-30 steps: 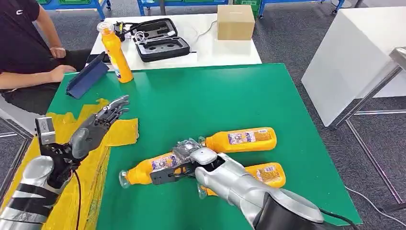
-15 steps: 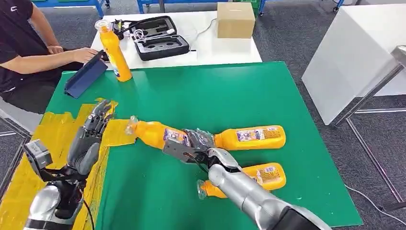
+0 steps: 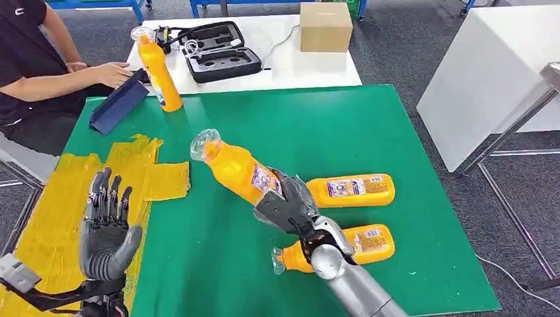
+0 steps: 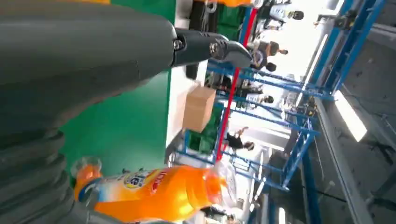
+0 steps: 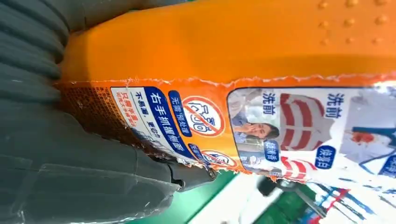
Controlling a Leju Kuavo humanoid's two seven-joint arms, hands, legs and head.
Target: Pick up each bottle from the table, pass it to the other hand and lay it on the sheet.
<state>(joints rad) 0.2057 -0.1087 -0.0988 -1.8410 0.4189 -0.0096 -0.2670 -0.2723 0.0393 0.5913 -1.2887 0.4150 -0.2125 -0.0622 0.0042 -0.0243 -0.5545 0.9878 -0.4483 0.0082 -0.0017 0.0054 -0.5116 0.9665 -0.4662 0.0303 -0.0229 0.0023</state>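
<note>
My right hand grips an orange bottle by its lower body and holds it tilted above the green table, clear cap toward the far left. The same bottle's orange side and label press against that hand's grey palm in the right wrist view, and the bottle also shows in the left wrist view. My left hand is raised upright over the yellow sheet, fingers spread, holding nothing. Two more orange bottles lie on the table: one beside my right hand, one nearer the front edge.
A fourth orange bottle stands upright at the table's far left corner beside a blue tablet stand. A person sits at the far left. Behind are a white table with a black case and a cardboard box.
My right hand has lifted the bottle off the table and swung its cap end up and away. My left hand drew back toward me and turned upright over the sheet.
</note>
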